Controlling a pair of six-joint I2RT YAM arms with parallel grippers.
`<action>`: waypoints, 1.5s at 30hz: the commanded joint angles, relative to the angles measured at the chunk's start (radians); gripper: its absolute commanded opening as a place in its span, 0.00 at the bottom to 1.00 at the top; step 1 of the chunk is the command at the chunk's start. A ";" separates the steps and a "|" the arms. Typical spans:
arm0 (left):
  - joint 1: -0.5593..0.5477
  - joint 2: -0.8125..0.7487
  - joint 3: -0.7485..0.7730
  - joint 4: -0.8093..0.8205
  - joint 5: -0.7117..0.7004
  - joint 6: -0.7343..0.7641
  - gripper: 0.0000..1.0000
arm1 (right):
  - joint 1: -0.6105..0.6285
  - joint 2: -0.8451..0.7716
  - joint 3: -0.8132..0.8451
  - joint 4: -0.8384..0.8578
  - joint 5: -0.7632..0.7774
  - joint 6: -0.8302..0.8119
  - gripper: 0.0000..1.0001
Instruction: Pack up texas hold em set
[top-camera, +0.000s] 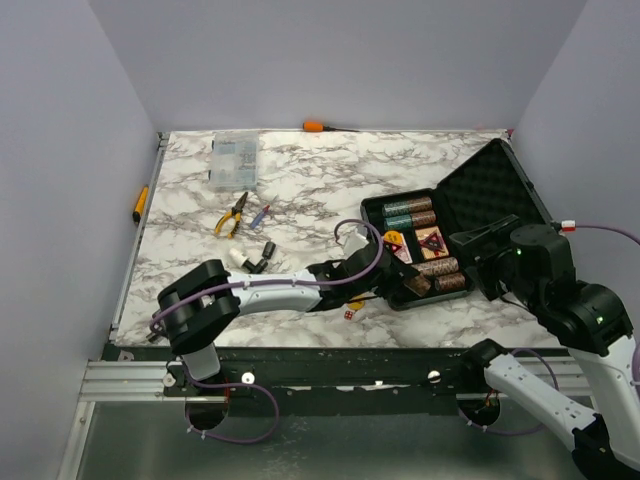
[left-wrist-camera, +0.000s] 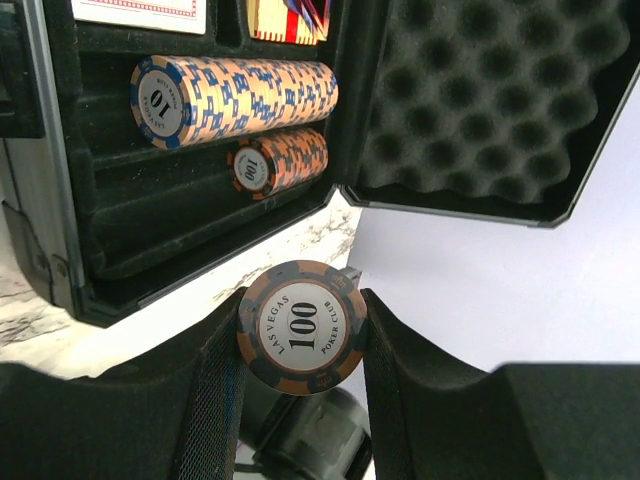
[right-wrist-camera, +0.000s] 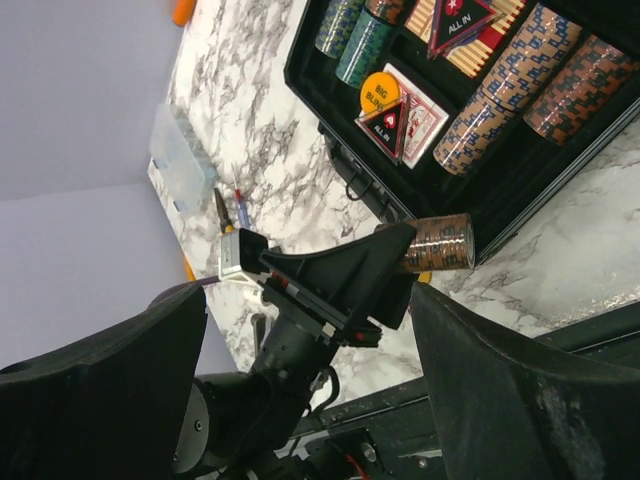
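Note:
The black case (top-camera: 372, 210) lies open at the right, its foam-lined lid (top-camera: 495, 190) tilted back. In its base lie teal chip stacks (right-wrist-camera: 350, 30), brown chip stacks (right-wrist-camera: 510, 80), a card deck (right-wrist-camera: 415, 125) and a yellow disc (right-wrist-camera: 380, 92). My left gripper (top-camera: 408, 283) is shut on a short brown chip stack (left-wrist-camera: 303, 327) whose end face reads 100. It holds the stack tilted over the near edge of the case. My right gripper (right-wrist-camera: 305, 300) hangs open and empty to the right of that spot, by the lid. Red dice (top-camera: 349, 313) lie on the table by the left arm.
A clear plastic parts box (top-camera: 233, 160) sits at the back left, with yellow-handled pliers (top-camera: 231, 215) and small black cylinders (top-camera: 262, 255) nearer. An orange-handled tool (top-camera: 315, 126) lies along the back edge. White walls close in the marble table (top-camera: 300, 190).

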 joint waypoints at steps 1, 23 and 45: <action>-0.014 0.052 0.089 -0.031 -0.038 -0.113 0.00 | 0.006 -0.023 -0.010 -0.061 0.057 0.030 0.86; -0.091 0.190 0.166 -0.100 -0.172 -0.337 0.07 | 0.004 0.014 -0.057 -0.097 0.024 -0.041 0.86; -0.114 0.200 0.101 -0.136 -0.146 -0.500 0.47 | 0.005 0.140 -0.080 0.025 0.028 -0.131 0.86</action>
